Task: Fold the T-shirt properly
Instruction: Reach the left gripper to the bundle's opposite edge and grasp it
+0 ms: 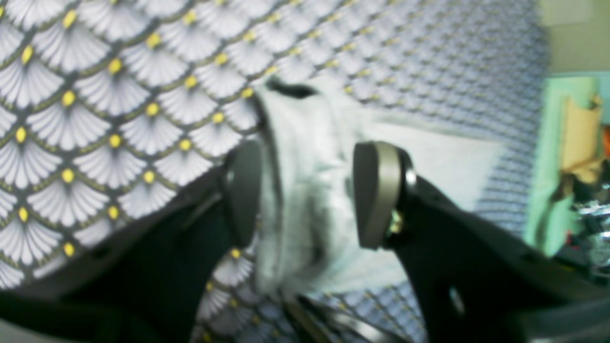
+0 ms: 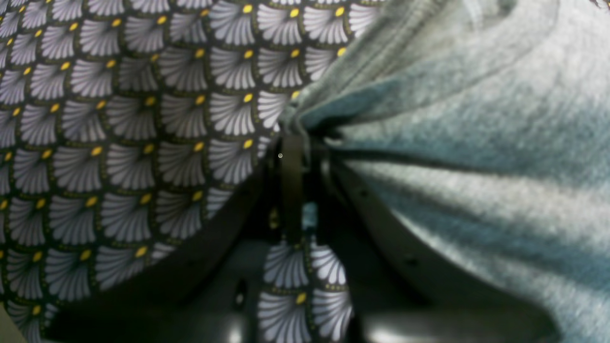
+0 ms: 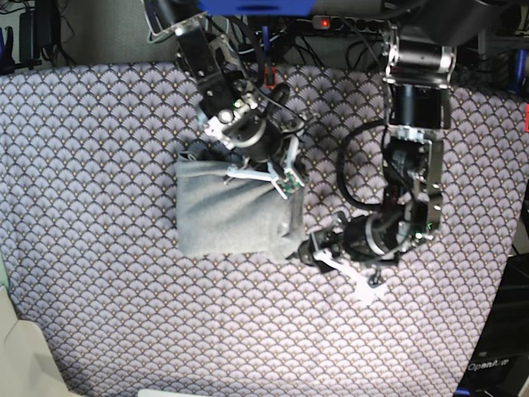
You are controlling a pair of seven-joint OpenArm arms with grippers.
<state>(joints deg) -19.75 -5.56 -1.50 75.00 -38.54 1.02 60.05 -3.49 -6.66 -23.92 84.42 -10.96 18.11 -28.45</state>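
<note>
Base view first: the T-shirt point(image 3: 231, 207) lies as a compact grey rectangle a little left of the middle of the surface point(image 3: 91, 141), which is covered all over by a fan-scale patterned cloth point(image 3: 107, 314). Starting at the shirt's left side, its edges there look straight and lie flat on the pattern. Moving across to the shirt's upper edge, the right arm point(image 3: 223, 99) comes down from the top and hangs over that edge, and its fingers point(image 3: 202, 153) sit at the shirt's upper right corner. In the right wrist view those fingers point(image 2: 291, 157) are pressed tight together, pinching a gathered fold of the grey knit point(image 2: 452, 124); the fabric bunches up from the pinch and spreads off to the right of it, while patterned cloth point(image 2: 119, 143) fills everything to the left of the shirt. Further right in the base view, the left arm point(image 3: 413, 165) reaches down from the top and bends in toward the shirt's lower right corner, its gripper point(image 3: 307, 246) just beside that corner. In the left wrist view its two fingers point(image 1: 376, 190) stand well apart, one on either side of a raised ridge of pale shirt fabric point(image 1: 305, 176). That view is blurred, so whether the pads actually touch the fabric cannot be told.
</note>
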